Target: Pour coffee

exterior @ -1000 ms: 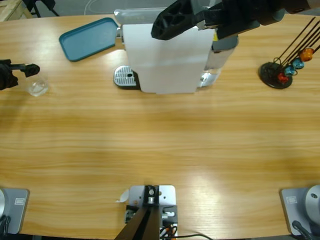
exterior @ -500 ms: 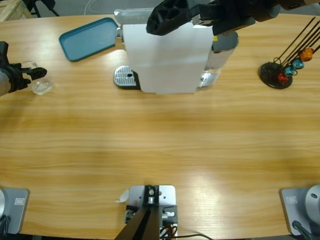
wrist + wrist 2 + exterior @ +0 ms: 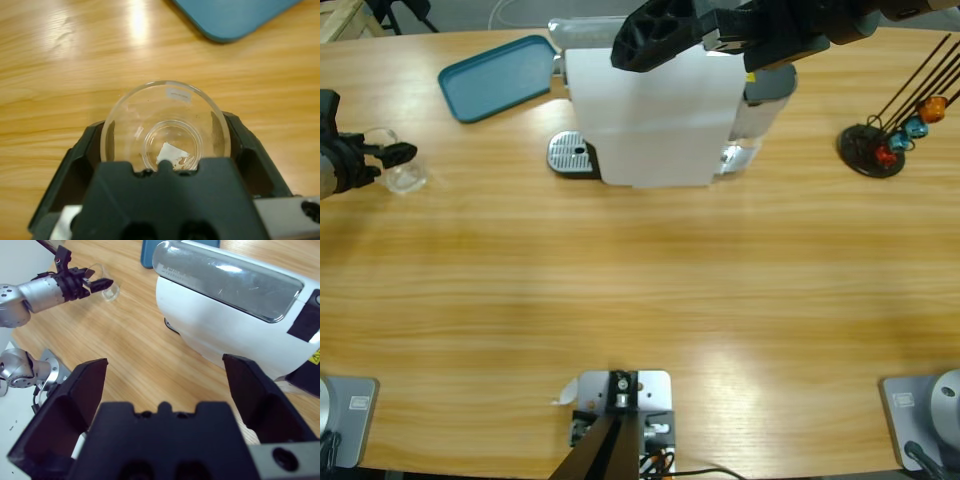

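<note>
Far left on the wooden surface: left gripper with jaws clamped either side of the clear glass tumbler, still standing upright, teal tray just beyond. Coffee not discernible inside. Right gripper hovering above the white coffee machine, jaws wide apart, holding nothing.

**Tumbler at the table's left edge**

The clear glass tumbler stands upright on the wooden table near its left edge, mouth open to the left wrist view. Any coffee in it cannot be made out; its round base shows a pale glint.
</note>
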Controlling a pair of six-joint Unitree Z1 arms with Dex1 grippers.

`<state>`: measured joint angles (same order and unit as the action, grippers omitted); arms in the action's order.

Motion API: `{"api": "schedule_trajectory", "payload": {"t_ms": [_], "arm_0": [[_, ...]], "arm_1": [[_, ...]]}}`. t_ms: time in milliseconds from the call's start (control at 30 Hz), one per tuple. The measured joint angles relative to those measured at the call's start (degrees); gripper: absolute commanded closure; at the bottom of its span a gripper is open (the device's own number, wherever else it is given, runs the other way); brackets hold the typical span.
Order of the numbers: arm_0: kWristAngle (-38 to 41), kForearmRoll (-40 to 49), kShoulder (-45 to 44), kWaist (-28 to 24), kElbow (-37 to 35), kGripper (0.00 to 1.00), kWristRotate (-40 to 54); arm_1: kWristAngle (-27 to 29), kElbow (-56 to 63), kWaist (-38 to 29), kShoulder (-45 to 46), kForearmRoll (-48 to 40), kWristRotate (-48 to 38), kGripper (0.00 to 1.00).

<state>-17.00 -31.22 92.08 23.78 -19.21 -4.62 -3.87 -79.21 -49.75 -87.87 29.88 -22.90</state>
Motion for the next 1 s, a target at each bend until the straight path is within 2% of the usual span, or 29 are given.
{"api": "schedule_trajectory", "payload": {"t_ms": [200, 333, 500, 767, 1000], "arm_0": [[21.7, 0.1, -6.9, 0.4, 0.5, 1.0, 14.4], [31.2, 0.2, -8.4, 0.5, -0.1, 1.0, 22.4], [38.0, 0.4, -6.9, 0.5, -4.3, 1.0, 30.6], [47.2, 0.4, 3.4, 0.5, -14.2, 1.0, 37.8], [49.7, -1.3, 12.4, 0.4, -15.4, 1.0, 41.1]], "arm_1": [[0.0, -3.6, 0.0, 2.0, 2.5, 2.5, 0.0], [1.0, -4.6, 0.1, 6.4, 5.0, 4.1, 0.0], [3.1, -0.3, 0.1, 12.4, 5.7, 5.0, 0.0], [4.3, 9.4, 0.1, 20.8, 5.7, 5.4, 0.0], [4.5, 9.6, 0.1, 21.9, 5.7, 5.6, 0.027]]}}
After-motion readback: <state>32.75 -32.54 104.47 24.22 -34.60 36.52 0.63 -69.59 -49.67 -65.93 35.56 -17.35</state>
